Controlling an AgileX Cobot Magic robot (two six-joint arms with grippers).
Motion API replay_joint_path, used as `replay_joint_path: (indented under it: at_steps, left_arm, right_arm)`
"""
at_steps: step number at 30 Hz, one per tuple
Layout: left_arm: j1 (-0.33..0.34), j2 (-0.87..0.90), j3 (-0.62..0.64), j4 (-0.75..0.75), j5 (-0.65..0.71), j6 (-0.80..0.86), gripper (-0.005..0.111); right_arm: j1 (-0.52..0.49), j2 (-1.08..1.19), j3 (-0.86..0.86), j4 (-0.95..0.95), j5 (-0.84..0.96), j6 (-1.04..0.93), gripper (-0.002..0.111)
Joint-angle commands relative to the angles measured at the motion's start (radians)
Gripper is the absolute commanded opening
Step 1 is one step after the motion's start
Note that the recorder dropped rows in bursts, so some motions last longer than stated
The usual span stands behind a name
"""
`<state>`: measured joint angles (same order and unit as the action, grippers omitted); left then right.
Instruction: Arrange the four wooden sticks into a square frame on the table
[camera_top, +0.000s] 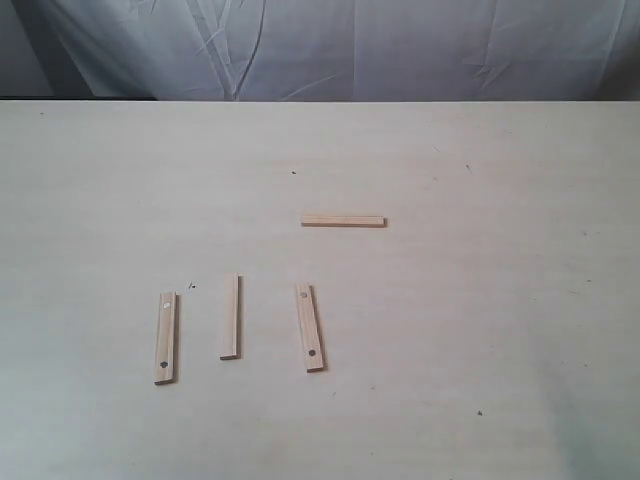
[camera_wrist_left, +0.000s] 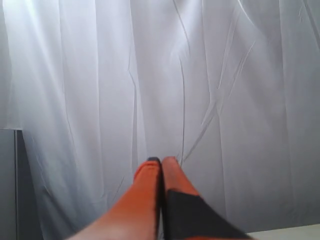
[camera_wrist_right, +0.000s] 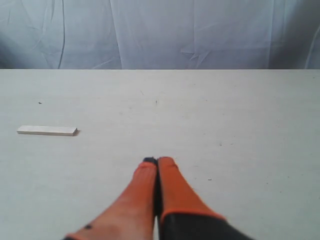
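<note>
Four pale wooden sticks lie apart on the table (camera_top: 500, 300). A narrow plain stick (camera_top: 343, 221) lies crosswise near the middle; it also shows in the right wrist view as the stick (camera_wrist_right: 47, 130). Nearer the front, three sticks lie lengthwise: a wide holed stick (camera_top: 166, 337) at left, a narrow plain stick (camera_top: 231, 316), and a wide holed stick (camera_top: 309, 327). No square frame exists. Neither gripper appears in the exterior view. My left gripper (camera_wrist_left: 161, 161) is shut and empty, pointing at the curtain. My right gripper (camera_wrist_right: 157, 161) is shut and empty above the table.
A white wrinkled curtain (camera_top: 330, 45) hangs behind the table's far edge. A few tiny dark specks mark the tabletop.
</note>
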<state>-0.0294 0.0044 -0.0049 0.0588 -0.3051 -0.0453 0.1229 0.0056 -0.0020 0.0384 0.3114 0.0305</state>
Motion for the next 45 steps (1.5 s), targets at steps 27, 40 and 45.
replay_joint_path:
  at_steps: [27, 40, 45]
  left_arm:
    - [0.002, 0.333, -0.394, 0.035, 0.646, 0.000, 0.000]
    - [0.002, 0.619, -0.566, -0.059, 0.948, -0.004, 0.000]
    - [-0.004, 0.883, -0.694, -0.092, 0.990, 0.010, 0.000]
  right_arm:
    - [-0.006, -0.006, 0.002, 0.002, -0.007, -0.004, 0.000]
    - [-0.006, -0.006, 0.002, -0.006, -0.007, -0.004, 0.000]
    - [-0.006, -0.006, 0.002, -0.002, -0.007, -0.004, 0.000]
